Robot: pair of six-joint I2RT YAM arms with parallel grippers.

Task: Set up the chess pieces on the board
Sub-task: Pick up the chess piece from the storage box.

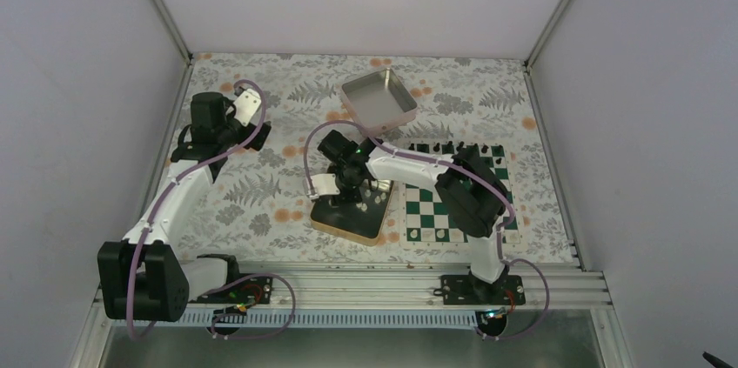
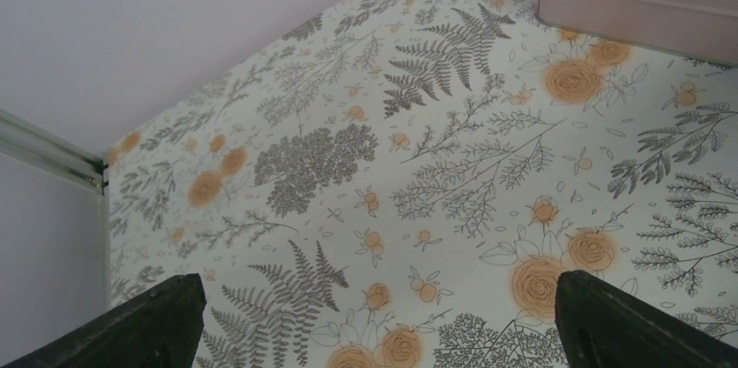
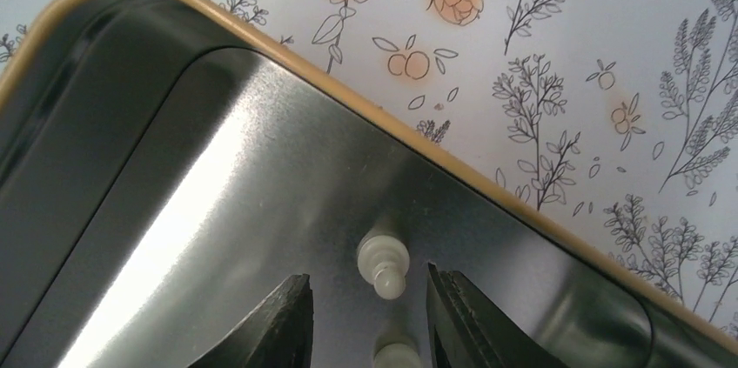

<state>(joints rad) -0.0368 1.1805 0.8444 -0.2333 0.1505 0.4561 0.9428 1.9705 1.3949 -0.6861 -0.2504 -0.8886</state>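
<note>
Your right gripper (image 3: 367, 298) hangs inside the tin (image 3: 522, 203), fingers parted around a white chess piece (image 3: 381, 265) standing upright, gripping nothing. A second piece (image 3: 396, 357) sits at its 6 o'clock; closing could pinch both or squirt the rounded one across slick metal. The board (image 1: 426, 211) lies at the tin's 3 o'clock. Your left gripper (image 2: 383, 333) is spread, empty.

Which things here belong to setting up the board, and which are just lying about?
In the job: board; black chessmen on the board's far row; white chess pieces in the gold-rimmed tin; right end effector, open around one.
Lying about: far metal tin; left end effector, open above the tablecloth.
</note>
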